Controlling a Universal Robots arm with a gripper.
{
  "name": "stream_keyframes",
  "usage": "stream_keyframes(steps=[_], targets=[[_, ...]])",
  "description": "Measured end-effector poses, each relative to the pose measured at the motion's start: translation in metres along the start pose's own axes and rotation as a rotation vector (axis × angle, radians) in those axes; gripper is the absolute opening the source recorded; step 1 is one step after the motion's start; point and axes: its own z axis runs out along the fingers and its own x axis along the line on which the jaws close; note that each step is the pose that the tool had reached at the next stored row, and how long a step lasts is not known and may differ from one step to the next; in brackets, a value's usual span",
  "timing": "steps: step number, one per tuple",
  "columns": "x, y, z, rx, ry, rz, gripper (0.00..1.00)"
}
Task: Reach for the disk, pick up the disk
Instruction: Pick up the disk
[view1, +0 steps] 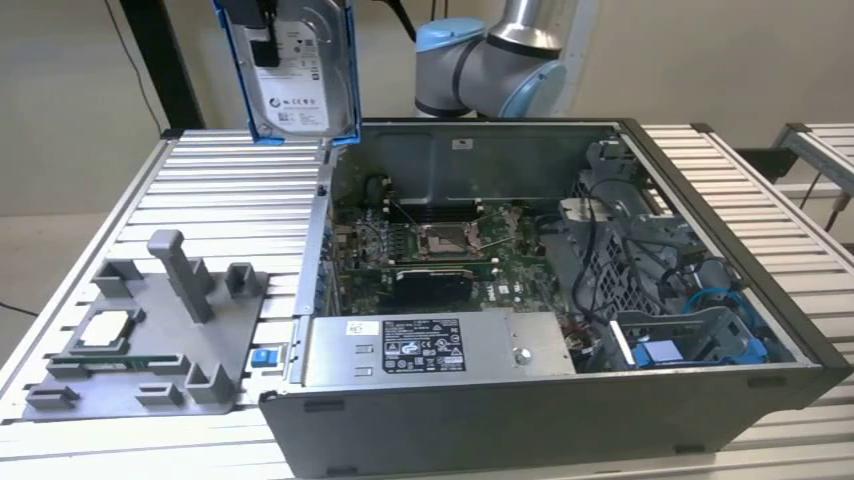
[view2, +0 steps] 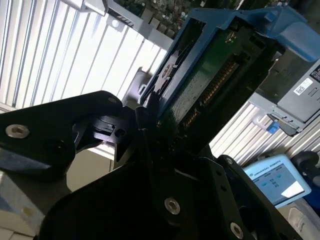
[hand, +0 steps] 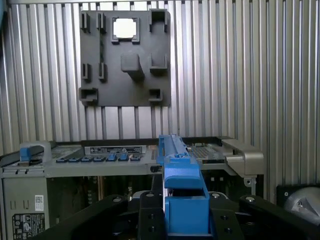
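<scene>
Since it hangs upright, clear of the computer case (view1: 534, 420) | claw (view1: 262, 40) clamped on the hard disk (view1: 310, 90) | likely gripped by its top end

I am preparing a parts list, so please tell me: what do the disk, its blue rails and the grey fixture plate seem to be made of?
Disk: likely metal, silver-grey with a soft sheen, under a white, paper-like label. Blue rails: probably moulded plastic, with a uniform matt colour and rounded edges. Grey fixture plate: apparently plastic, matt, with moulded-looking posts; whether it is printed or cast is unclear.
</scene>
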Motion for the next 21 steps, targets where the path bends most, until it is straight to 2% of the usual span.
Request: stream_keyframes(steps=[21], targets=[[-0.0030, -0.0554, -0.0007, 0.0001, -0.0001, 0.000, 0.00]])
